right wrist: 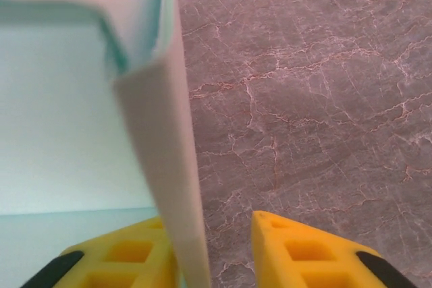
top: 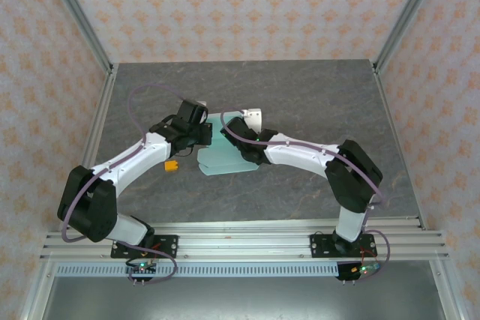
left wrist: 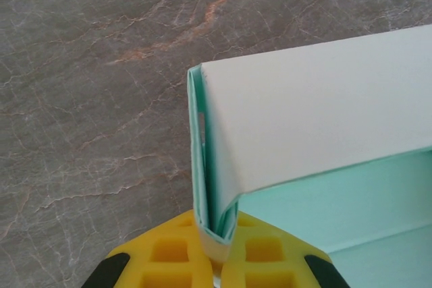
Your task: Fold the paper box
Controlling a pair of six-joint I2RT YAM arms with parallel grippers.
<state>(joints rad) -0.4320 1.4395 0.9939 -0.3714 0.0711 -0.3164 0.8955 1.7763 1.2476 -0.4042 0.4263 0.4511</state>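
Left gripper [left wrist: 216, 237] pinching paper box [left wrist: 324, 119] wall fold | right gripper [right wrist: 209, 226] parted astride its other wall | risk: unclamped wall may spring open

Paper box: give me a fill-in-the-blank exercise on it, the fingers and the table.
1. The left fingers are ___ on a folded wall of the paper box.
2. Another wall of the box stands ___ the right fingers, which are apart.
3. The table is ___ and veined.
4. The small orange piece lies beside the ___ arm.
Missing words: shut; between; grey; left.
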